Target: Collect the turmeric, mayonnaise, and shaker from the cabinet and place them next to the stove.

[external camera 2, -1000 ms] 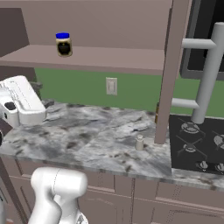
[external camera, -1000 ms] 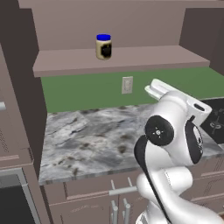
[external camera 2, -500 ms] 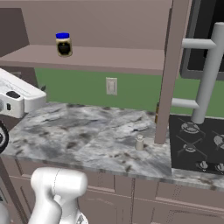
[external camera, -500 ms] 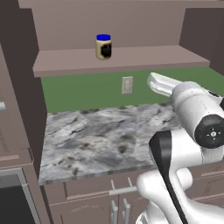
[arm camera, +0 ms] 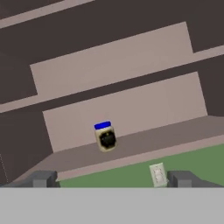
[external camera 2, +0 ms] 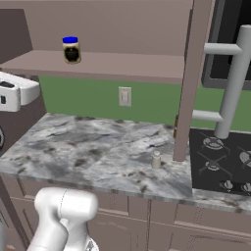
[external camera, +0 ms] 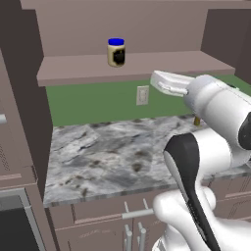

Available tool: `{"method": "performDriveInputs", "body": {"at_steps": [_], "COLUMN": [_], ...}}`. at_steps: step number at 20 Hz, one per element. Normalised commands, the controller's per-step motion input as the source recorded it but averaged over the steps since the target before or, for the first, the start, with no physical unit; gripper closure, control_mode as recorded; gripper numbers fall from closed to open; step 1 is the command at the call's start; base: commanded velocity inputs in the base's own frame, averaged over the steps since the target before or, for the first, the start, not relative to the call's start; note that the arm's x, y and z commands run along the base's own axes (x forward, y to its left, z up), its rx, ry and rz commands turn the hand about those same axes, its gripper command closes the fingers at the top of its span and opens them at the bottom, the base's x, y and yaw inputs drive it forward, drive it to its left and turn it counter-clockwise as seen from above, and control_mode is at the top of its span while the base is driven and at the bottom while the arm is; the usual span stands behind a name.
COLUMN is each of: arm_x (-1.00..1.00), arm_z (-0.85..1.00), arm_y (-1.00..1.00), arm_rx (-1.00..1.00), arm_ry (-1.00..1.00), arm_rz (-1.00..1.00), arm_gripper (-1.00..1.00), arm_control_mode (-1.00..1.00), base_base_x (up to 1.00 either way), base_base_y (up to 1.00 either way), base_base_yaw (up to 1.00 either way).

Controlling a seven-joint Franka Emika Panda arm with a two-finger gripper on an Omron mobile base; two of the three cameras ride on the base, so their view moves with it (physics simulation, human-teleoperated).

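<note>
One mayonnaise (external camera: 116,52) jar, upright on the cabinet (external camera 2: 122,66) shelf, left half, near the back panel; one shaker (external camera 2: 156,160) standing on the marble surface (external camera 2: 98,157) near its right edge, just beside the stove (external camera 2: 220,164); one turmeric (external camera: 196,120) bottle, mostly hidden behind the arm; gripper (arm camera: 109,181) jaws wide open, holding nothing, well short of the jar.

- A green wall (external camera: 93,103) is seen behind the counter, with a pale wall socket (external camera 2: 125,96) set into it.
- The grey marbled counter (external camera 2: 98,157) is carried on mauve-brown drawers (external camera 2: 162,220) with pale bar handles (external camera: 137,213).
- A tall mauve-brown panel (external camera: 22,98) is placed at the counter's left end.
- Even, soft light is cast throughout.
</note>
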Motion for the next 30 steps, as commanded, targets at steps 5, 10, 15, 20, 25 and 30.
{"method": "performDriveInputs", "body": {"at_steps": [5, 10, 15, 20, 25, 30], "arm_x": [0.14, 0.13, 0.01, 0.18, 0.40, 0.47], "arm_z": [0.15, 0.01, 0.00, 0.02, 0.07, 0.15], "arm_y": [0.22, 0.09, 0.00, 0.00, 0.10, 0.15], "arm_rx": [-0.03, 0.00, 0.00, 0.00, -0.01, -0.04], "arm_ry": [0.00, 0.05, 0.00, 0.00, 0.02, 0.06], "arm_rz": [0.02, 0.00, 0.00, 0.00, 0.00, 0.00], "arm_gripper": [-1.00, -1.00, -1.00, -1.00, -1.00, -1.00], "arm_control_mode": [-1.00, -1.00, -1.00, -1.00, -1.00, -1.00], "base_base_x": [0.00, 0.00, 0.00, 0.00, 0.00, 0.00], "base_base_y": [0.00, 0.00, 0.00, 0.00, 0.00, 0.00], "base_base_yaw": [0.00, 0.00, 0.00, 0.00, 0.00, 0.00]}}
